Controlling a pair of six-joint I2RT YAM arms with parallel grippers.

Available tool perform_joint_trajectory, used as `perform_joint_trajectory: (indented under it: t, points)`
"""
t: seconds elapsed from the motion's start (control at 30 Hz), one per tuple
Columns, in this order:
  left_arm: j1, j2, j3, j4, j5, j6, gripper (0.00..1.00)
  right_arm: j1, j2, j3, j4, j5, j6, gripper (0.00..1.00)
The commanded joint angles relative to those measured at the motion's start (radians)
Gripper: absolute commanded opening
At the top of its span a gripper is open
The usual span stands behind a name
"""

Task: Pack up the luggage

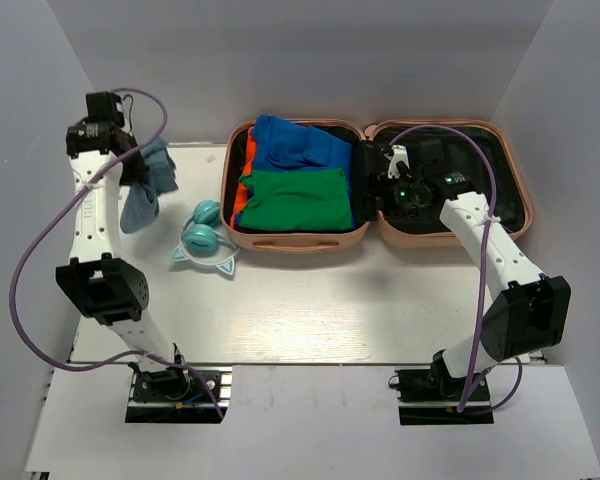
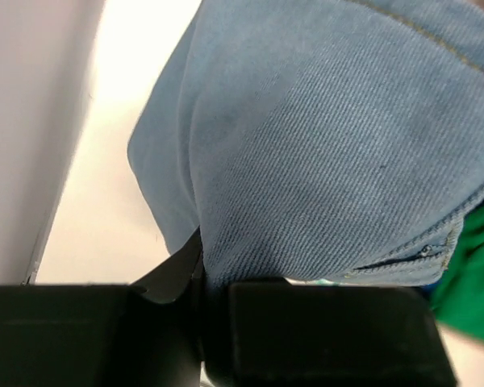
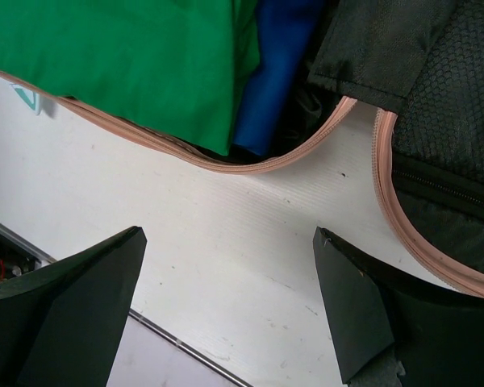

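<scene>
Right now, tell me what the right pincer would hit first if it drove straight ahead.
Probably the bare white table, just short of the pink rim of the luggage where its two halves meet. The open right pincer frames that spot, though depth is unclear.

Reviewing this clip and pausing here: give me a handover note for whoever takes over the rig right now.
Left gripper: shut on the denim garment, lifted over the far-left corner of the table.
Right gripper: open, empty, over the middle of the luggage.
Luggage: lies open; its left half holds a green garment, blue garment and orange garment; the right half shows only black lining.
Left to do: put the denim in, probably also the teal cat-ear headphones lying beside the luggage, then close it.
</scene>
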Motion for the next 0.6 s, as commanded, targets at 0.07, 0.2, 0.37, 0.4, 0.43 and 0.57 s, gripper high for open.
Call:
perform_joint_trajectory:
  t: [0.07, 0.2, 0.37, 0.4, 0.43, 0.57]
  points:
    - [-0.004, 0.055, 0.309, -0.116, -0.129, -0.211, 0.00, -0.009, -0.046, 0.002, 0.016, 0.034, 0.044, 0.90]
    - [-0.046, 0.023, 0.205, -0.027, -0.095, -0.322, 0.00, -0.012, -0.058, -0.002, 0.013, 0.065, 0.067, 0.90]
    - [-0.224, -0.019, 0.085, 0.214, -0.102, -0.403, 0.00, -0.014, -0.072, -0.021, 0.031, 0.097, 0.088, 0.90]
    - [-0.246, -0.011, 0.117, 0.250, -0.110, -0.413, 0.00, -0.014, -0.076, -0.024, 0.031, 0.097, 0.093, 0.90]
    - [-0.311, 0.027, 0.134, 0.270, -0.136, -0.408, 0.00, -0.015, -0.075, -0.025, 0.034, 0.098, 0.094, 0.90]
    - [-0.422, 0.115, 0.242, 0.338, -0.213, -0.407, 0.00, -0.020, -0.082, -0.039, 0.042, 0.097, 0.102, 0.90]
